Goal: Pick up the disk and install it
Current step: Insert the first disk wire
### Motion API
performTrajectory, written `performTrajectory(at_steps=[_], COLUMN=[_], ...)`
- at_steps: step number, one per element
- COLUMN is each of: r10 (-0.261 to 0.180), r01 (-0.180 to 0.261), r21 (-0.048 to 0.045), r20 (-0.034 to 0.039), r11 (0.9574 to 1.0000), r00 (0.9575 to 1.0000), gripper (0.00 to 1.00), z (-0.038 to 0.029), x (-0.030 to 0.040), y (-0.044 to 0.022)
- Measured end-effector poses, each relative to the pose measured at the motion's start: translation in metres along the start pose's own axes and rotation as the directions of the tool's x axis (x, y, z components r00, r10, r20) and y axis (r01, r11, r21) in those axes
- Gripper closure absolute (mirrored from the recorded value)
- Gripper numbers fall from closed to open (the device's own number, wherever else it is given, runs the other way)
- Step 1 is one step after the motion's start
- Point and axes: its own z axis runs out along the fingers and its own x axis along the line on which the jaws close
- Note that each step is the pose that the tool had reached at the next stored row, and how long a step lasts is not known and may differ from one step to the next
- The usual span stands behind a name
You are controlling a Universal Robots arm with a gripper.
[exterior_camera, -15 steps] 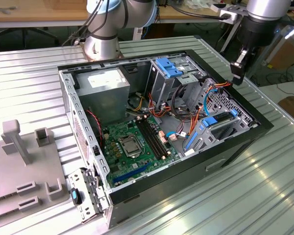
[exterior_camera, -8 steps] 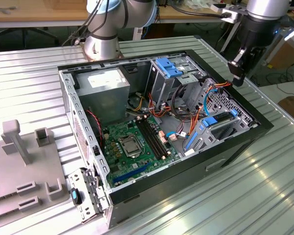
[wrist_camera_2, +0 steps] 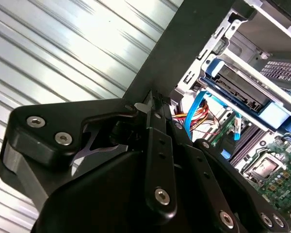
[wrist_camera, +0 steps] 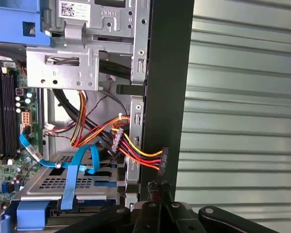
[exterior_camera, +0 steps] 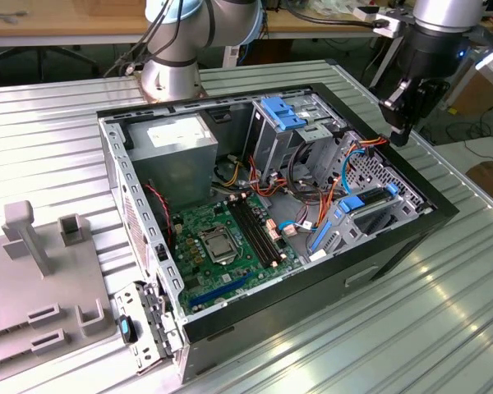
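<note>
White label [exterior_camera: 174, 131] on the power supply [exterior_camera: 177, 168]; gripper [exterior_camera: 400, 135], fingers [wrist_camera_2: 157, 145] together, empty, over the case wall [wrist_camera: 167, 73] near the disk [exterior_camera: 366, 205].

Parts tally
One case [exterior_camera: 312, 305], one disk [exterior_camera: 371, 210], one motherboard [exterior_camera: 222, 246], one power supply [exterior_camera: 177, 152], one gripper [exterior_camera: 400, 125].

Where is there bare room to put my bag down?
The ribbed metal table is bare between the open black computer case and the exterior view's right edge. Inside it, coloured cables and a green circuit board crowd the floor.
</note>
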Motion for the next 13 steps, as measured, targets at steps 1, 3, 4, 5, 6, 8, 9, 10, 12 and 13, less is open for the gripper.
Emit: performTrajectory(at_steps=[1, 3, 4, 5, 6, 8, 9, 10, 12, 13], r10=[0.004, 0.011, 0.016, 0.022, 0.028, 0.038, 0.042, 0.044, 0.045, 0.044], r01=[-0.004, -0.011, -0.016, -0.022, -0.028, -0.039, -0.042, -0.045, -0.046, -0.046], r21=[0.0009, 0.0053, 0.0065, 0.0074, 0.0082, 0.0102, 0.0123, 0.0152, 0.0305, 0.0332], r20=[0.0042, 0.0201, 0.0267, 0.0298, 0.0306, 0.0312, 0.0329, 0.0360, 0.0493, 0.0512], r11=[1.0000, 0.9999, 0.9999, 0.9997, 0.9996, 0.9992, 0.9990, 0.9989, 0.9985, 0.9984], r00=[1.0000, 0.9997, 0.9995, 0.9993, 0.9991, 0.9988, 0.9986, 0.9984, 0.9978, 0.9977], gripper=[0.89, 0.89, 0.89, 0.89, 0.89, 0.89, 0.89, 0.89, 0.89, 0.89], z=[0.0000, -0.0002, -0.0003, -0.0004, -0.0004, -0.0003, -0.0004, -0.0005, -0.0009, -0.0010], x=[0.0000, -0.0001, -0.0001, 0.0003, 0.0004, 0.0006, 0.0007, 0.0009, 0.0024, 0.0029], y=[0.0005, 0.0017, 0.0022, 0.0028, 0.0029, 0.0030, 0.0030, 0.0031, 0.0044, 0.0050])
